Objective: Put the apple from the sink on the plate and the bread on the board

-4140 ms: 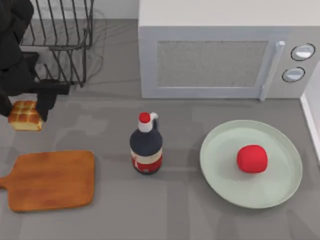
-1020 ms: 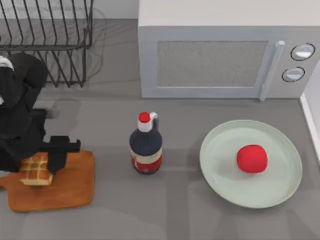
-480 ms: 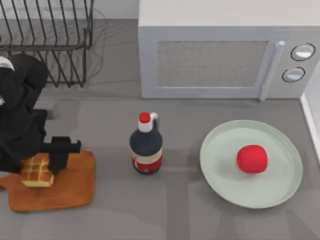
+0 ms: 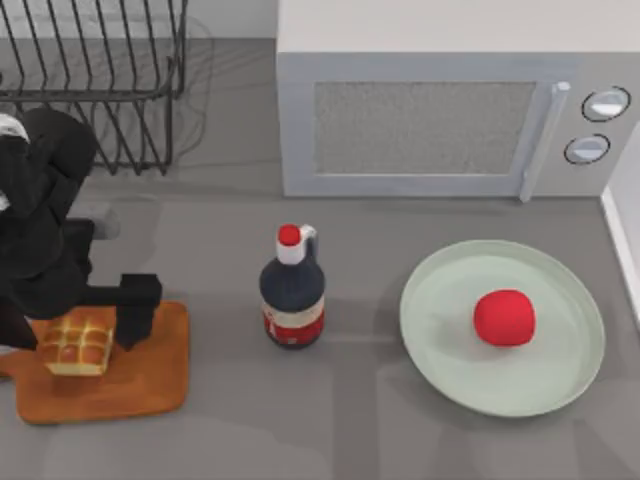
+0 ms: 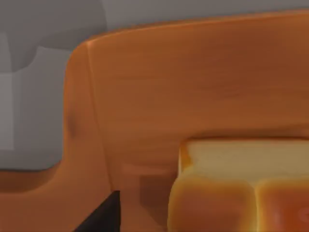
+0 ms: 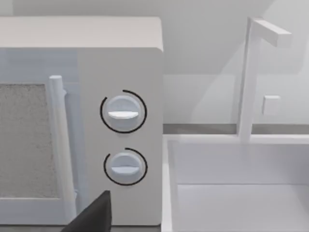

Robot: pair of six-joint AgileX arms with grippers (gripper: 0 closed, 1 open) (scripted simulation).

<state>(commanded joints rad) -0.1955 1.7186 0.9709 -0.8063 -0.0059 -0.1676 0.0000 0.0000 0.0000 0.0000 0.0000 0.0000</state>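
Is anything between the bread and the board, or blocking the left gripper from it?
Nothing visible. The bread sits on the board at the table's left, with the left gripper directly around it. The bottle stands apart to the right.

one bread (image 4: pixel 76 342), one board (image 4: pixel 150 375), one apple (image 4: pixel 504 318), one plate (image 4: pixel 440 340), one bottle (image 4: pixel 292 290), one microwave (image 4: pixel 440 100), one rack (image 4: pixel 100 80)

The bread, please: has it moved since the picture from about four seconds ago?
Yes. The bread then was held in the left gripper above the grey counter beyond the board, nearer the dish rack; now it sits on the board, with the left gripper over it.
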